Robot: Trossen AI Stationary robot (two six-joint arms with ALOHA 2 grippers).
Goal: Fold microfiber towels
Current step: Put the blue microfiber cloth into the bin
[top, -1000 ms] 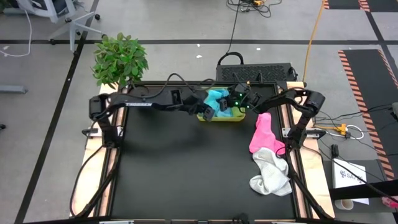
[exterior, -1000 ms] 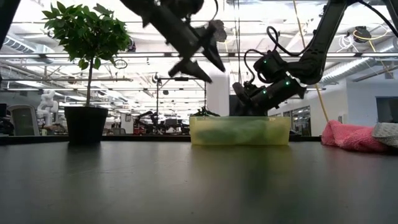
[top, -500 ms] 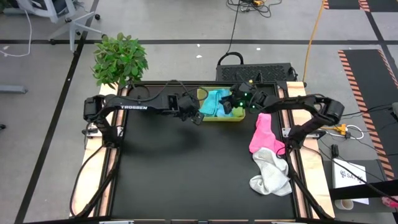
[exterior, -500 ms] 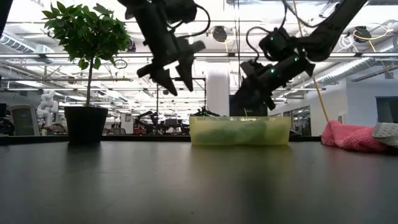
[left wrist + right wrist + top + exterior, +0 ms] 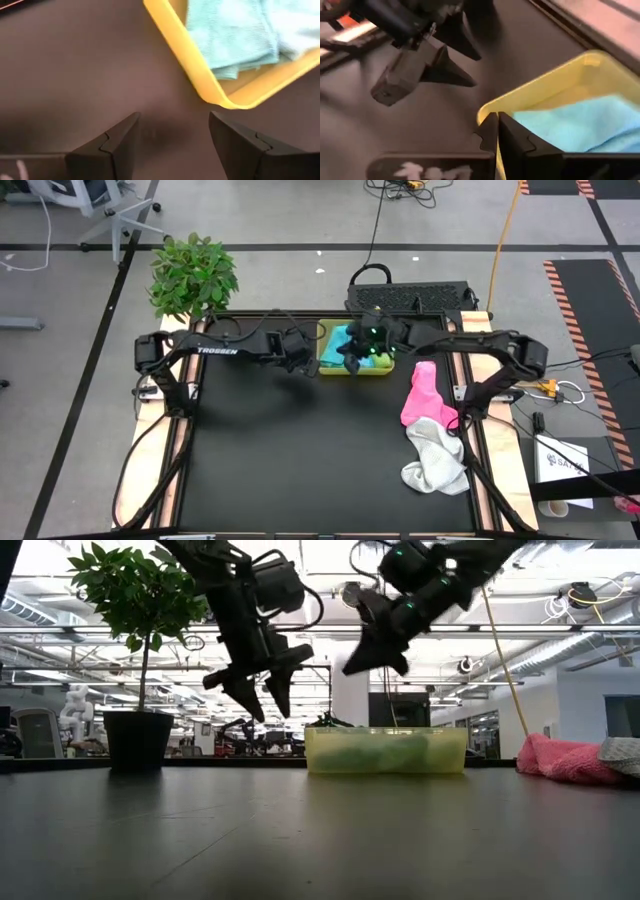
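Note:
A yellow-green tray (image 5: pixel 366 373) stands at the table's far middle with a light blue towel (image 5: pixel 342 340) lying in it. The pink towel (image 5: pixel 420 395) and the white towel (image 5: pixel 436 462) lie crumpled on the table's right side, the pink one overlapping the white one's far end. My left gripper (image 5: pixel 305 366) hangs open just left of the tray, pointing steeply down above bare table (image 5: pixel 172 135). My right gripper (image 5: pixel 352 664) is shut and empty, raised above the tray's left end (image 5: pixel 496 132).
A potted plant (image 5: pixel 193 275) stands at the table's far left corner. A black case (image 5: pixel 410 295) lies beyond the far edge. The dark tabletop (image 5: pixel 290 460) spreads bare across the near and left parts.
My right gripper has risen out of the tray and swung toward the table's left, ending high above the tray's left end. My left gripper has drawn away from the tray toward the table's left, sunk lower and tipped more steeply downward, staying open.

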